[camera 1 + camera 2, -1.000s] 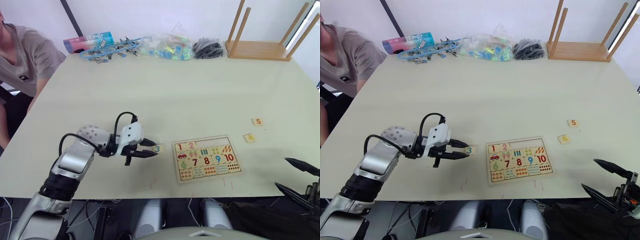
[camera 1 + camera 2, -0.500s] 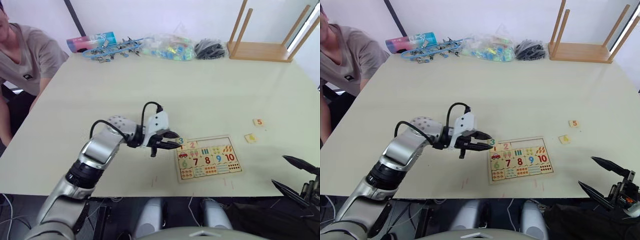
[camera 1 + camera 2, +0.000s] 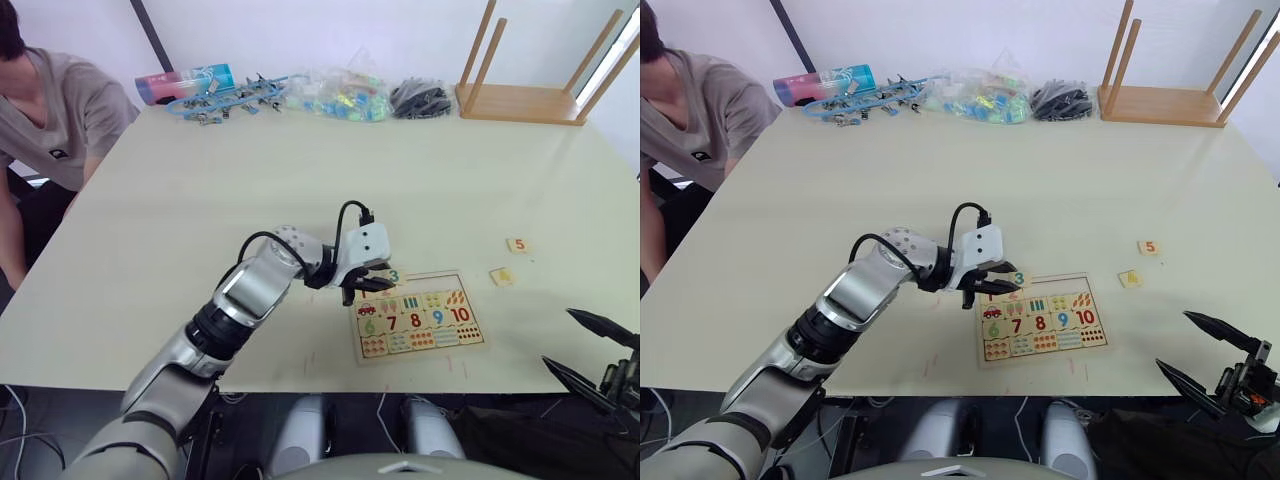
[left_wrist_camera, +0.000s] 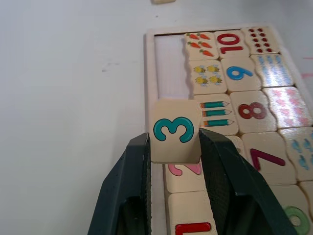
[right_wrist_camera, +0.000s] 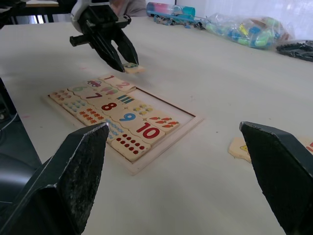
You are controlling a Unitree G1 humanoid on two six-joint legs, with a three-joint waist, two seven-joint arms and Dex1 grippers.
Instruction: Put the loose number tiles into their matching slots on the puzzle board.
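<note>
Tiles 1 and 2 already sit in the board [image 3: 418, 318]. Your left gripper [image 4: 175, 147] pinches the 3 tile [image 4: 174, 130] above the top row; the right gripper [image 3: 1215, 365] waits spread. Tiles 4 [image 3: 500, 276] and 5 [image 3: 516, 244] remain right of it.

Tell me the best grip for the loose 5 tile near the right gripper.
The 5 tile lies flat on the table, clear of the 4 tile and the puzzle board. Probably best for the right gripper, which is open: come from straight above and pinch two opposite side edges, since only those thin edges offer purchase.
</note>
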